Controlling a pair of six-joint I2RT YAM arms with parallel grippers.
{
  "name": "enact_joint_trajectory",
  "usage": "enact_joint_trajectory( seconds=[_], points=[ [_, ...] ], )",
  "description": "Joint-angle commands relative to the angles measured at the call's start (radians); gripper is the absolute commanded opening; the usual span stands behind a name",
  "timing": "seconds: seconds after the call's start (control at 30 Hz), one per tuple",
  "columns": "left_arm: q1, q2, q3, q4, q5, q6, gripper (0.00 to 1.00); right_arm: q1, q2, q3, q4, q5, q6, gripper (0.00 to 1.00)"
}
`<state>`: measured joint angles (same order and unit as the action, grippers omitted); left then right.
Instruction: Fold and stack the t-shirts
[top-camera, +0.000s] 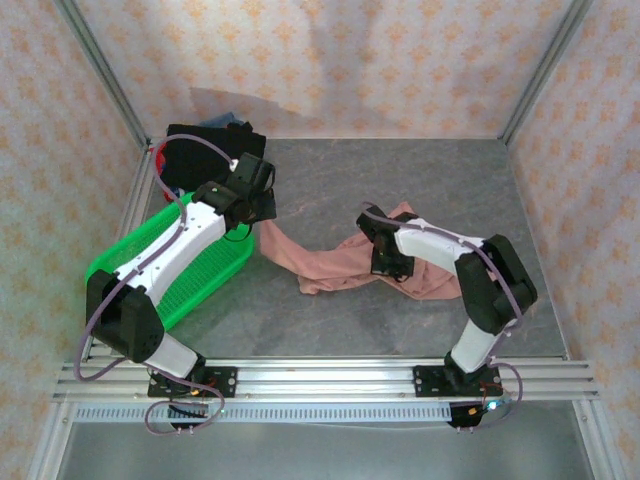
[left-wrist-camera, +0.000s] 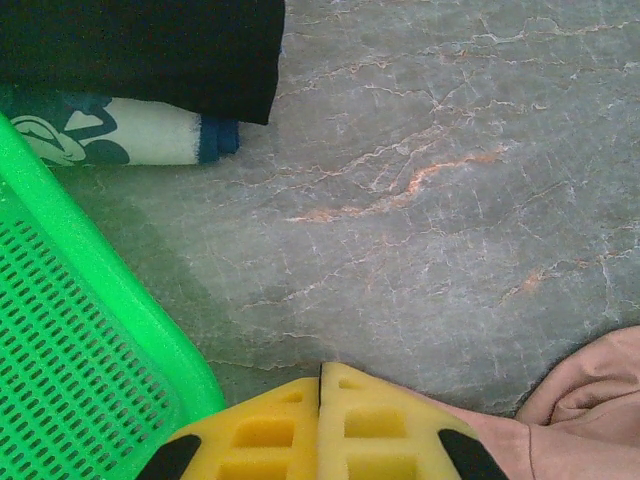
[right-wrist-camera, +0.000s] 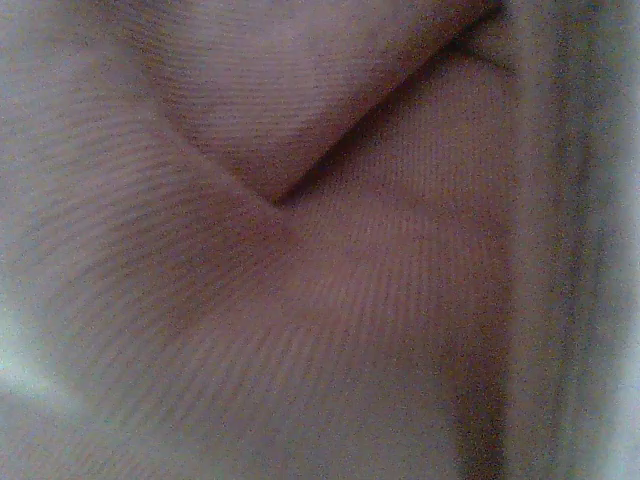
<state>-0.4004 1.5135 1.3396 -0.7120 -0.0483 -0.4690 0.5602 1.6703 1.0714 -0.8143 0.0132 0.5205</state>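
Top view: pink t-shirt (top-camera: 325, 268) lies crumpled mid-worktop (top-camera: 400, 170), one end stretched toward my left hand (top-camera: 260, 208), which sits at that end, just beside the green basket (top-camera: 110, 262). My right hand (top-camera: 385, 262) is down on the other part of the same shirt. Folded black shirt (top-camera: 205, 140) is on a pile in the back left corner, red shirt (top-camera: 160, 158) showing at its edge.

Left wrist view: my left hand (left-wrist-camera: 320, 385) is fully closed, yellow pads touching. Pink t-shirt (left-wrist-camera: 590, 410) comes out from behind the right pad; can't tell whether cloth is pinched. Basket (left-wrist-camera: 80, 340) is just to the left. Black shirt (left-wrist-camera: 150, 50) sits on top of a blue-and-white patterned shirt (left-wrist-camera: 110, 130) at the far edge, bare worktop (left-wrist-camera: 450, 200) between them and me.

Right wrist view: pink t-shirt (right-wrist-camera: 300, 250) right up against the lens, folds and weave, blurred. My right hand is closed; can't tell if it has cloth.
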Motion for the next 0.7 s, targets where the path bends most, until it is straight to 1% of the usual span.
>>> enact_joint_trajectory(
  seconds=[0.0, 0.23, 0.37, 0.53, 0.67],
  points=[
    [0.017, -0.029, 0.008, 0.008, 0.002, 0.019, 0.0, 0.001, -0.081, 0.038, -0.076, 0.046, -0.013, 0.0],
    [0.028, -0.027, 0.029, 0.002, 0.011, 0.02, 0.0, -0.035, -0.223, 0.059, -0.155, 0.03, -0.011, 0.0],
    [0.04, -0.031, 0.088, -0.024, 0.024, 0.02, 0.0, -0.079, -0.336, 0.141, -0.226, 0.04, -0.028, 0.0],
    [0.058, -0.033, 0.22, -0.055, 0.055, 0.031, 0.0, -0.176, -0.417, 0.333, -0.301, 0.038, -0.104, 0.0],
    [0.069, -0.019, 0.386, -0.075, 0.082, 0.056, 0.0, -0.324, -0.407, 0.573, -0.32, -0.034, -0.167, 0.0]
  ],
)
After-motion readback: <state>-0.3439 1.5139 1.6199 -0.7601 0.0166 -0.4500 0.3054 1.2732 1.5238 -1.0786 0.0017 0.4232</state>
